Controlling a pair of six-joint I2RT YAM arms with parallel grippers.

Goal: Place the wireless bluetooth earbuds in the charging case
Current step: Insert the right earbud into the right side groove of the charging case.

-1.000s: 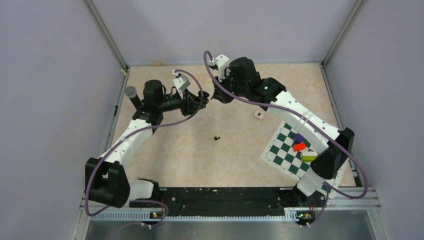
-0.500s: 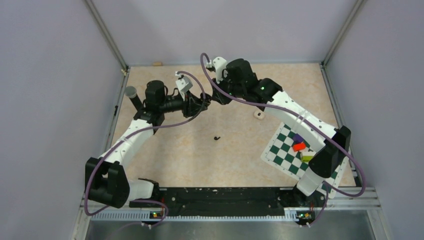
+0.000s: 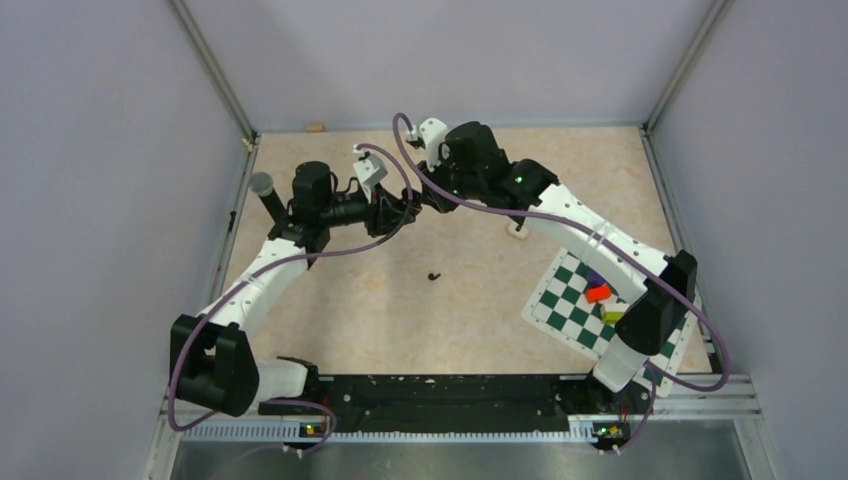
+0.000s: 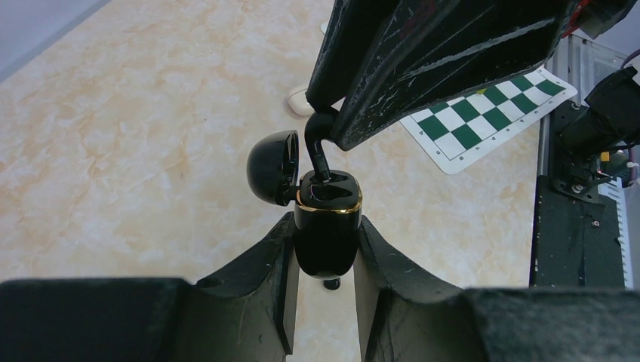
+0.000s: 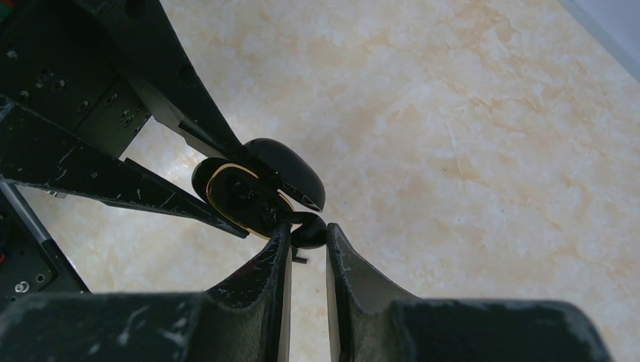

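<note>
The case is gripped by the left jaws, a bud by the right jaws; tilted wrongly, it could be jammed.

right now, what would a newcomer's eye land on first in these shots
The two grippers meet in mid-air over the far middle of the table: the left gripper clamps the open charging case, the right gripper holds a black earbud tipped into it. Next, the second earbud lies alone on the table, and a checkerboard sits at the right.
</note>
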